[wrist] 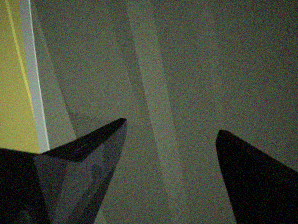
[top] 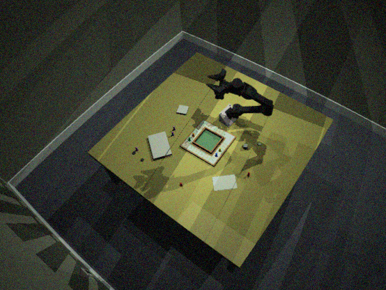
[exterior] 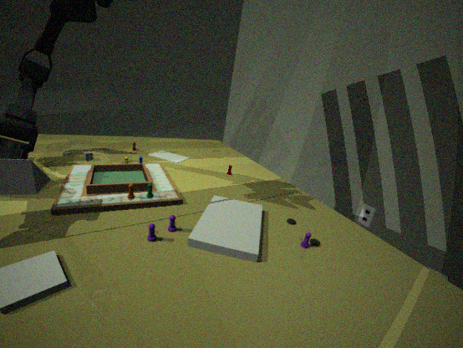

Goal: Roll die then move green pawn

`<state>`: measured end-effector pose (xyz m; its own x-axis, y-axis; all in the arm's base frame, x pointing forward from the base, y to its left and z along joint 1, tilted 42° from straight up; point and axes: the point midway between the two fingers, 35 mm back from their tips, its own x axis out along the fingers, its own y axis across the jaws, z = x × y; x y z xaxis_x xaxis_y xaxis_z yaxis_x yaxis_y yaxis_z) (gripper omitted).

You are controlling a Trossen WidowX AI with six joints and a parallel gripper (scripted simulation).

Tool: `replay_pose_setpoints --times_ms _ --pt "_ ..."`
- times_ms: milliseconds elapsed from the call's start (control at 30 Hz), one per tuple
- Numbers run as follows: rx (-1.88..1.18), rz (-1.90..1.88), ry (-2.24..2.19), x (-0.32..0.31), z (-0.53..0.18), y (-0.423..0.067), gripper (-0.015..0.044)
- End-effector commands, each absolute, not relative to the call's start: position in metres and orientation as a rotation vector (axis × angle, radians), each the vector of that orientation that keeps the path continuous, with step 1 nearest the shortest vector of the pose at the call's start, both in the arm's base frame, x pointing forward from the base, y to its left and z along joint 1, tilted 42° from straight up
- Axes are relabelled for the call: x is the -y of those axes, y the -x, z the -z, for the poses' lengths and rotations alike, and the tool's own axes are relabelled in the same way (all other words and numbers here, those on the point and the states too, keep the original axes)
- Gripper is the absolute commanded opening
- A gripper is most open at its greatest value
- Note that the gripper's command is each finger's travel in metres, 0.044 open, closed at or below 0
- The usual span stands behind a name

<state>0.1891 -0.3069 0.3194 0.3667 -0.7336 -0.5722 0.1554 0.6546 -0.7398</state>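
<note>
The green pawn (top: 189, 139) (exterior: 150, 191) stands on the board (top: 228, 139) (exterior: 75, 184), beside the orange pawn (top: 193, 135) (exterior: 130, 191). The tray (top: 201, 146) (exterior: 109, 188) is a brown-walled square with a green floor in the board's middle; no die shows in it. A small grey cube (top: 245, 146) (exterior: 88, 156), possibly the die, lies on the table off the board; its pips are unreadable. My gripper (top: 208, 80) (wrist: 172, 130) is open and empty, raised high and away from the board. It is out of frame in the exterior view.
A yellow pawn (top: 219, 150) (exterior: 126, 160) and a blue pawn (top: 216, 155) (exterior: 140, 160) stand on the board's opposite side. Purple pawns, red pawns, dark discs, a thick pale slab (top: 159, 145) (exterior: 230, 226) and two smaller pale slabs lie around the board.
</note>
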Motion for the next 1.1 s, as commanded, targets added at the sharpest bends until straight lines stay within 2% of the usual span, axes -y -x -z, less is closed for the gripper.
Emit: replay_pose_setpoints --times_ms 0,233,467,633,833,967,1067 --pt "-0.955 0.456 0.582 0.257 -0.303 -0.228 0.0275" --pt "-0.851 0.118 0.429 0.151 -0.273 -0.275 0.0275" --pt "-0.843 -0.237 0.244 0.034 -0.245 -0.279 0.0275" --pt "-0.903 -0.485 0.110 -0.044 -0.227 -0.252 0.0275" --pt "-1.068 -0.779 -0.048 -0.124 -0.209 -0.189 0.0275" --pt "-1.222 -0.938 -0.129 -0.157 -0.201 -0.137 0.0275" --pt "-1.253 -0.962 -0.140 -0.160 -0.199 -0.131 0.0275"
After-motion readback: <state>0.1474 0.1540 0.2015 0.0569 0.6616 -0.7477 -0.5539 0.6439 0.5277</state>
